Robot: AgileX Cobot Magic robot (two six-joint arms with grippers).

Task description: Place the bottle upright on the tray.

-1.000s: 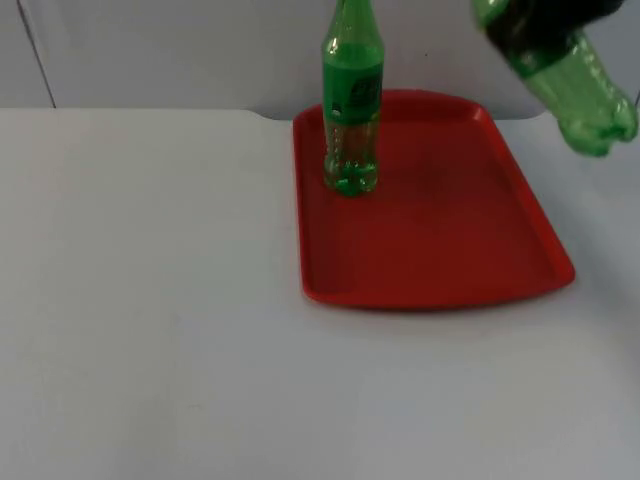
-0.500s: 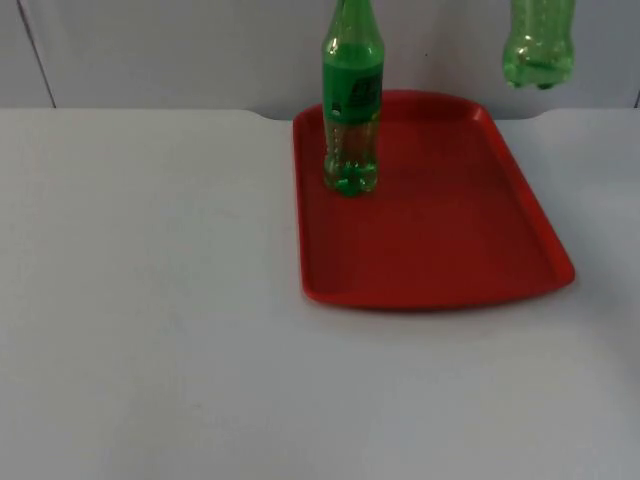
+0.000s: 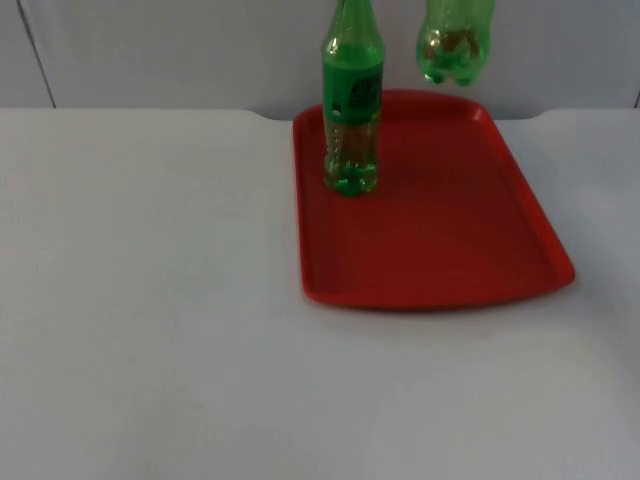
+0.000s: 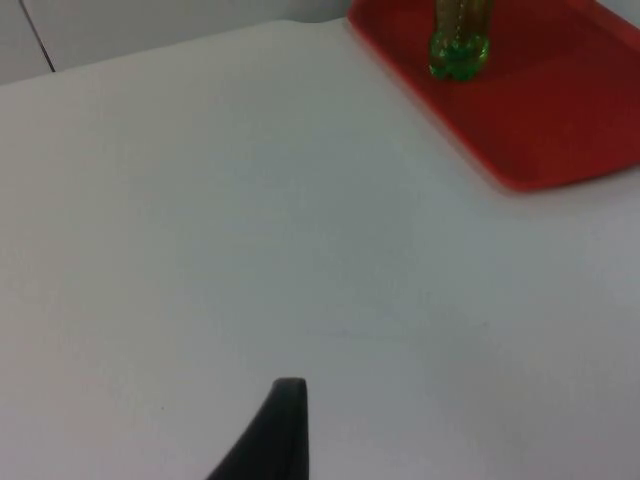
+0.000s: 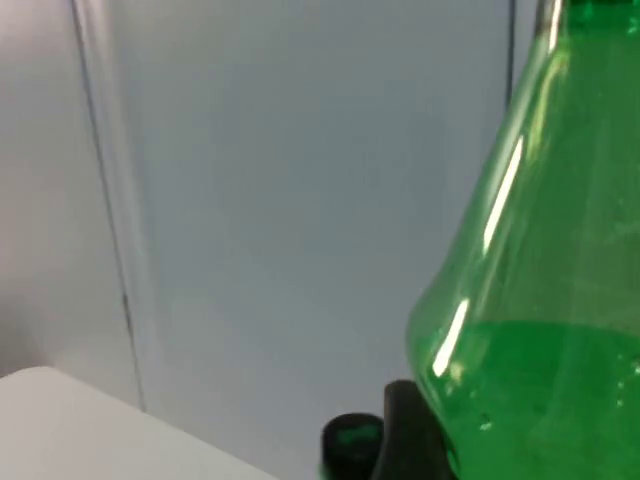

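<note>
A clear green plastic bottle [image 3: 455, 45] hangs above the red rectangular plastic tray's [image 3: 450, 240] far edge, the right hand [image 5: 405, 440] gripping it; left hand [image 4: 275, 430] waits, grip unclear.

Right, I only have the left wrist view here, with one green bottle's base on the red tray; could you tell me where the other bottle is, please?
Observer: In the top view the second bottle hangs in the air, base down, above the far edge of the tray, not touching it.
Operator: Thank you. What holds it?
Observer: The right claw; in the right wrist view a black fingertip sits against its green body.
</note>
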